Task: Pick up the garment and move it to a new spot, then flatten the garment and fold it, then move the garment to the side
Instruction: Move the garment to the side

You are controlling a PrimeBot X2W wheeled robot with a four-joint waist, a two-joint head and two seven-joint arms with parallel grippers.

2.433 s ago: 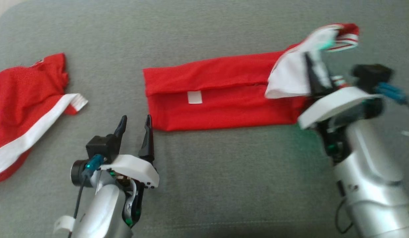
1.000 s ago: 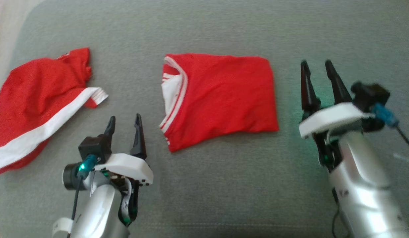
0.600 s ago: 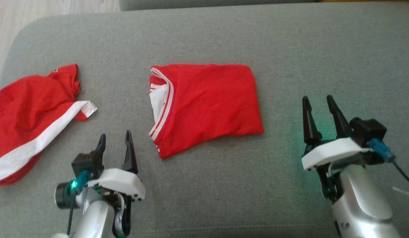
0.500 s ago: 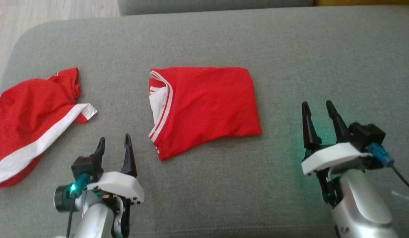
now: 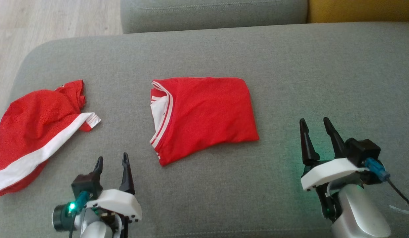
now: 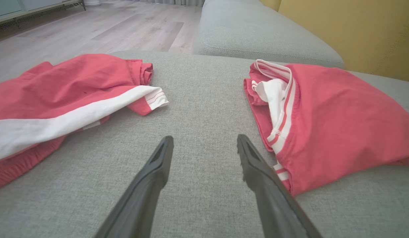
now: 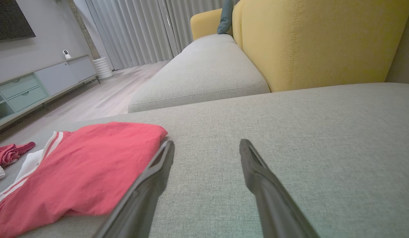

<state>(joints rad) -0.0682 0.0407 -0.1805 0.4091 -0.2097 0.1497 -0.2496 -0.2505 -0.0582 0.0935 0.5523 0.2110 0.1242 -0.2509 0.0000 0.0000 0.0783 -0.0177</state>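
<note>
As neither has hold of anything, both entries begin alike: left gripper [image 5: 112, 157], two long dark fingers spread fully apart, empty, poised low over the cushion at the near left; right gripper [image 5: 314, 120], same pattern, likewise spread wide and empty, at the near right. Item next out: folded red fabric garment with white striped collar trim [image 5: 204, 115], lying flat at the middle of the broad grey woven sofa cushion [image 5: 323, 66], ahead of and between the two grippers, touched by neither. In the left wrist view its near collar corner sits just beside one finger. Shape, a rough rectangle; long axis across the cushion from the robot's left to its right, tilted a little so the left near corner dips toward the robot; collar end points left, plain folded edge right. Condition: folding looks complete, so the step in hand is judged to be carrying it aside. To do that well, each gripper should likely pinch through all layers at opposite short ends, lift level and together so the fold does not spill, and set down without dragging. Further out: second loose red garment with a white band [image 5: 35, 129], rumpled at the cushion's left end, well apart; a landing spot should keep off it. Beyond: pale wooden floor [image 5: 42, 23], yellow upholstered backrest [image 5: 360, 10].
</note>
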